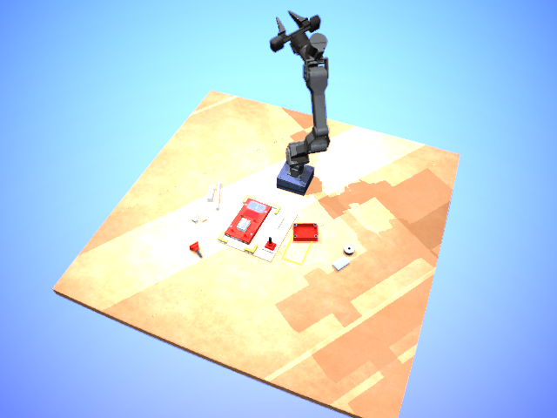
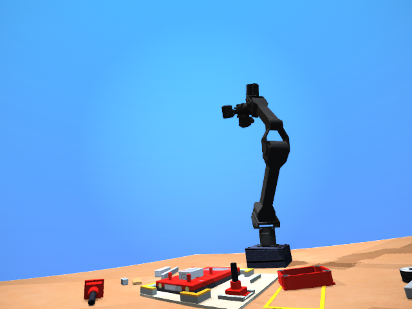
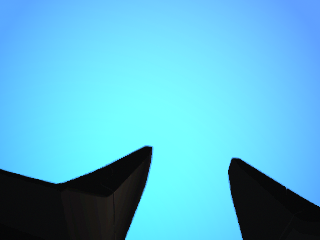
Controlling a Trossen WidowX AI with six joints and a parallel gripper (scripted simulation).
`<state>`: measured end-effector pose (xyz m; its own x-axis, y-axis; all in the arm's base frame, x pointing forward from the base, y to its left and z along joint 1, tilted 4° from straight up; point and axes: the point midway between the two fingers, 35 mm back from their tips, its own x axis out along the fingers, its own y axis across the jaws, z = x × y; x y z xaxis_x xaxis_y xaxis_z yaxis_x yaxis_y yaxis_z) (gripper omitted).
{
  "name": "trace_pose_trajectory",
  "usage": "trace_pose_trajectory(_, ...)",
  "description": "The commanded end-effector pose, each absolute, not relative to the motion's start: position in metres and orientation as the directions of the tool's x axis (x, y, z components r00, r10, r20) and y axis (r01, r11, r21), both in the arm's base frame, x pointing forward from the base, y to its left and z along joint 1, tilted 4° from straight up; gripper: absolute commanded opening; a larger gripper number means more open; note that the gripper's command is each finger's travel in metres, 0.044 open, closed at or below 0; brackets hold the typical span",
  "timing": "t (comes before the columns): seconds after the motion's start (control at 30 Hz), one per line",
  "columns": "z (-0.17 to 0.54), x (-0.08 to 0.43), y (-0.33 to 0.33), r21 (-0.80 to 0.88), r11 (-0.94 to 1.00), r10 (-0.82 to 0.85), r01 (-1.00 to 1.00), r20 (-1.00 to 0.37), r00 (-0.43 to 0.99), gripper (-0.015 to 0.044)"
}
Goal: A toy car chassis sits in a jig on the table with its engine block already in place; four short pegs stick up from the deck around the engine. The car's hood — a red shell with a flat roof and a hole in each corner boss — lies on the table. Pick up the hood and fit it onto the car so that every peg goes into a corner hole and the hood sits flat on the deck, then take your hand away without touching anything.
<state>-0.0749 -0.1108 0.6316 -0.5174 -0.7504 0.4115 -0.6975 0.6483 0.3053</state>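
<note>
The hood [image 1: 305,232] [image 2: 309,282] is a red shell lying hollow side up on the table, right of the jig [image 1: 282,232] [image 2: 262,282], overlapping one end of a yellow outline. Its corner bosses show at the inside corners. The red chassis [image 1: 259,221] [image 2: 216,276] sits in the jig between yellow-topped corner blocks. The grey engine block [image 1: 244,224] [image 2: 191,273] stands on its deck, with short red pegs around it. My gripper [image 1: 284,15] [image 3: 191,159] is open and empty, raised high above the table, far from the hood; the wrist view shows only sky between the fingers.
A red part with an upright black post [image 1: 270,240] [image 2: 234,272] stands on the jig's front right. Another red part [image 1: 194,246] [image 2: 94,285] lies left. A black-and-white wheel [image 1: 349,249] and a grey block [image 1: 341,263] lie right. Pale bars [image 1: 211,192] lie back left.
</note>
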Motion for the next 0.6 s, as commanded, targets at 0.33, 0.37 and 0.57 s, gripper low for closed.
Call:
trace_pose_trajectory(0.33,0.580,-0.076,-0.190,0.377,0.342,-0.938,-0.861,0.199,-0.285,0.0440)
trace_pose_trajectory(0.37,0.573,-0.073,-0.198,0.388,0.305,-0.951,-0.870,0.176,-0.255,0.0440)
trace_pose_trajectory(0.57,0.533,-0.042,-0.248,0.448,0.065,-0.998,-0.891,0.030,-0.058,0.0440)
